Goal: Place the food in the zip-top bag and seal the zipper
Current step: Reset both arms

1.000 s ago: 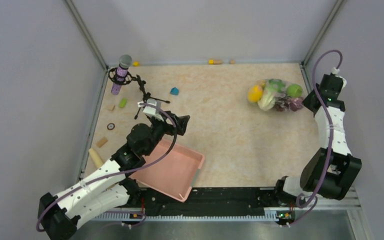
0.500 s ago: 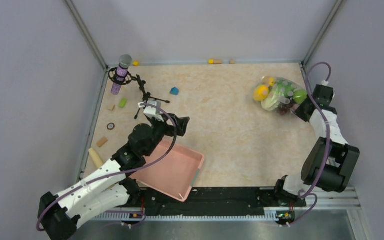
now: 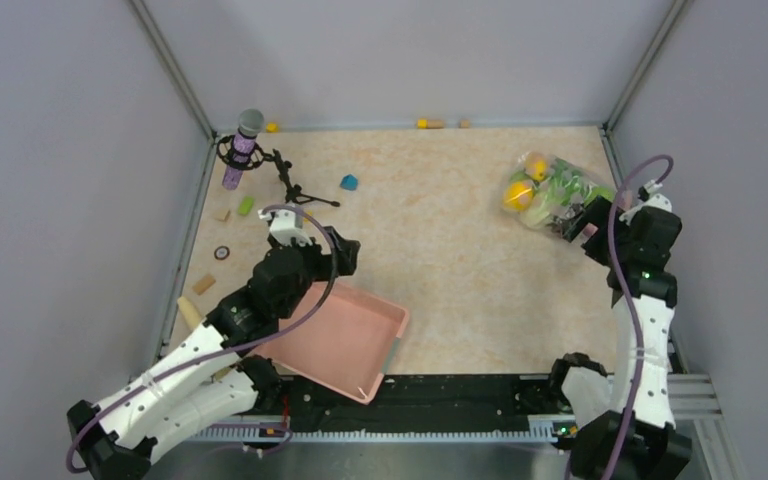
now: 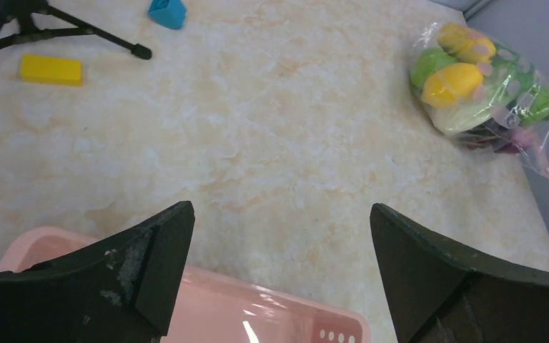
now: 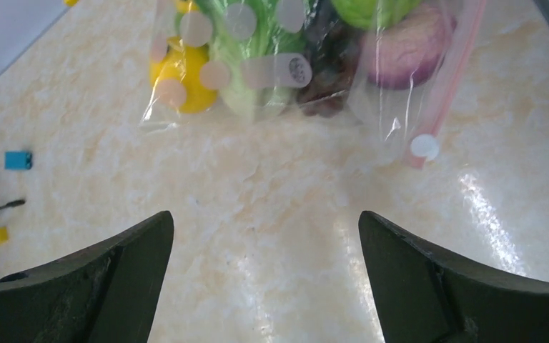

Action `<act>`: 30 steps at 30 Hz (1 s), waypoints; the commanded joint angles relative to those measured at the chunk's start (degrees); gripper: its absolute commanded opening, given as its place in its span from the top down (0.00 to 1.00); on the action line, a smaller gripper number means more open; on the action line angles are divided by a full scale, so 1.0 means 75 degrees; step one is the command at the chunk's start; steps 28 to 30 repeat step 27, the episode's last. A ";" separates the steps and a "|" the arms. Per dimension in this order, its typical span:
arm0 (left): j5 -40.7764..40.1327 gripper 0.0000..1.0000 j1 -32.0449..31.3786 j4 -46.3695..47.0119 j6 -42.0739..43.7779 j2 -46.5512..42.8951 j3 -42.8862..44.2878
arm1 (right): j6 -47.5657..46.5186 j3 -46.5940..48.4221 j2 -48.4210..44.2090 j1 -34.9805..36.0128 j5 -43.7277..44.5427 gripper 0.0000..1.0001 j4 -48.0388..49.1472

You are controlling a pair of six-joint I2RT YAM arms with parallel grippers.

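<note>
The clear zip-top bag lies on the table at the far right, with the food inside it. Through the plastic I see a yellow lemon, green lettuce, dark grapes and a purple onion. Its pink zipper runs down the bag's right edge. My right gripper is open just short of the bag, with only bare table between its fingers. My left gripper is open over the far edge of the pink basket, far from the bag.
The pink basket sits near the front left. A microphone on a black tripod stands at the back left. Small blocks lie around it: a blue one to its right, green and tan ones along the left wall.
My right gripper has opened and let go of the bag, then drawn back toward the near edge. The bag has shifted slightly and now rests on the table. My left arm pulled back a little.
</note>
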 commanded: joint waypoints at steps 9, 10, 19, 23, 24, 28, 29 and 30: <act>-0.0513 0.02 -0.0001 -0.1904 -0.0345 -0.1479 -0.0206 | 0.0012 -0.1602 -0.2775 0.0003 -0.1357 0.01 -0.0341; -0.0412 0.02 0.0002 -0.1730 -0.0335 -0.1592 -0.0381 | 0.0055 -0.1698 -0.2959 0.0000 -0.1501 0.01 -0.0221; -0.0372 0.02 0.0003 -0.1210 -0.0435 -0.2313 -0.1033 | 0.0167 -0.1877 -0.3853 0.0007 -0.1012 0.01 0.0063; -0.0316 0.02 0.0000 -0.1198 -0.0465 -0.2392 -0.1058 | 0.0114 -0.1891 -0.4020 0.0007 -0.0866 0.01 0.0039; -0.0325 0.02 0.0003 -0.1186 -0.0466 -0.2393 -0.1069 | 0.0115 -0.1909 -0.4059 0.0005 -0.0859 0.01 0.0036; -0.0286 0.02 0.0003 -0.1169 -0.0475 -0.2348 -0.1072 | 0.0105 -0.1915 -0.4102 0.0006 -0.0990 0.01 0.0064; -0.0286 0.02 0.0003 -0.1169 -0.0475 -0.2348 -0.1072 | 0.0105 -0.1915 -0.4102 0.0006 -0.0990 0.01 0.0064; -0.0286 0.02 0.0003 -0.1169 -0.0475 -0.2348 -0.1072 | 0.0105 -0.1915 -0.4102 0.0006 -0.0990 0.01 0.0064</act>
